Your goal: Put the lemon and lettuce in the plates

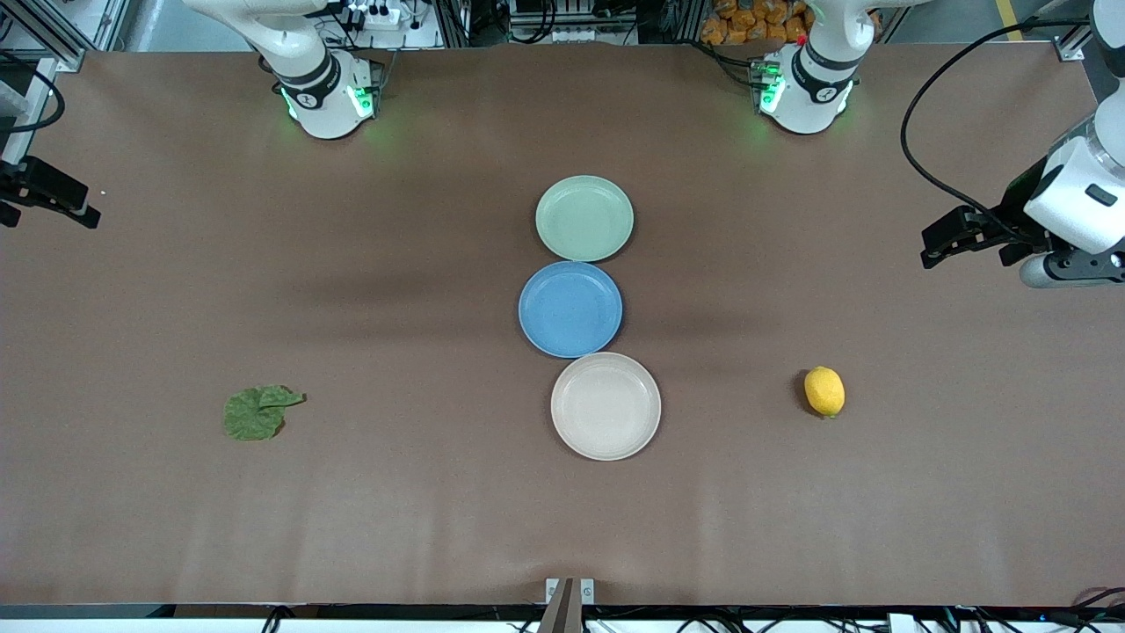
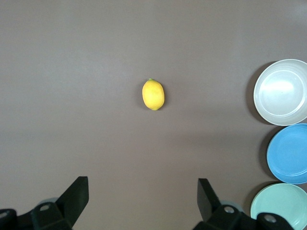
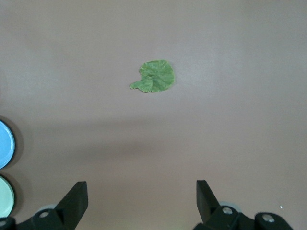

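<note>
The lemon (image 1: 824,391) lies on the brown table toward the left arm's end; it also shows in the left wrist view (image 2: 153,94). The lettuce (image 1: 257,413) lies flat toward the right arm's end, and shows in the right wrist view (image 3: 154,76). The pale green plate (image 1: 584,218) and the beige-pink plate (image 1: 606,405) are empty in mid-table, the beige-pink one nearer the camera. My left gripper (image 1: 939,244) (image 2: 143,191) is open and empty, up in the air over its end of the table. My right gripper (image 1: 79,209) (image 3: 141,194) is open and empty over its end.
A blue plate (image 1: 570,309) sits empty between the two task plates, touching both. The three plates form a line down mid-table. The arm bases (image 1: 327,97) (image 1: 804,88) stand along the table's edge farthest from the camera.
</note>
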